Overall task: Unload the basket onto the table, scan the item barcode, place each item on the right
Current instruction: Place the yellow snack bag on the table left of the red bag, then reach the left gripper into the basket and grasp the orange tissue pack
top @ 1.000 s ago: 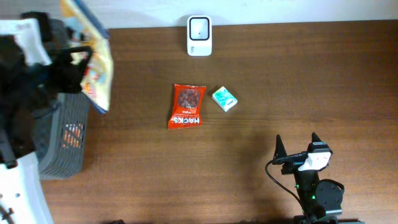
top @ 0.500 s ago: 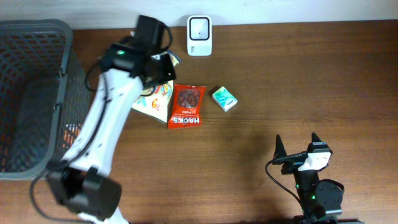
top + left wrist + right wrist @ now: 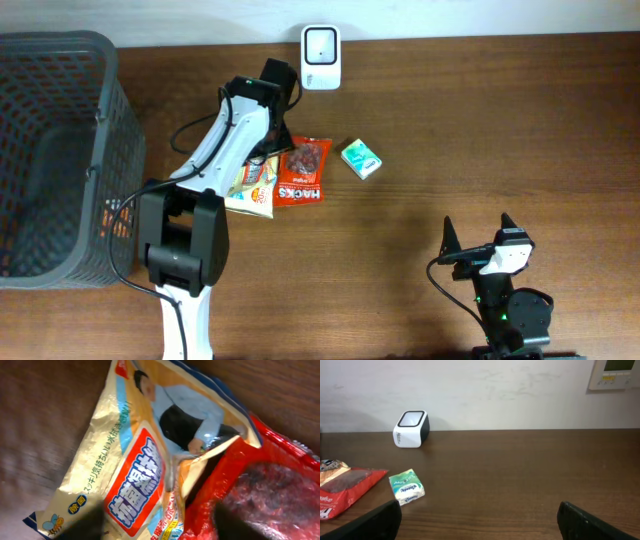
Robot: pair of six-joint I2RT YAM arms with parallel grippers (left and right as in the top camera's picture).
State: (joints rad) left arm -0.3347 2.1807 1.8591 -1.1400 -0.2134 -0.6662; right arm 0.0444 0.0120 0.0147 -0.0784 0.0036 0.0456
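Left gripper (image 3: 277,140) hovers over yellow bag (image 3: 252,185), fingers spread, pinching nothing. Bag lies flat on bench (image 3: 500,120), front up, edge touching red bag (image 3: 302,172), near scanner (image 3: 321,57) but not facing it. Barcode is probably underneath, so it needs picking and turning. Right gripper (image 3: 480,232) is spread wide, parked well apart, out of the way.

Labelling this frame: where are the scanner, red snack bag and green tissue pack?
scanner (image 3: 321,58), overhead view, top face.
red snack bag (image 3: 303,178), overhead view, printed front.
green tissue pack (image 3: 406,487), right wrist view, top face.
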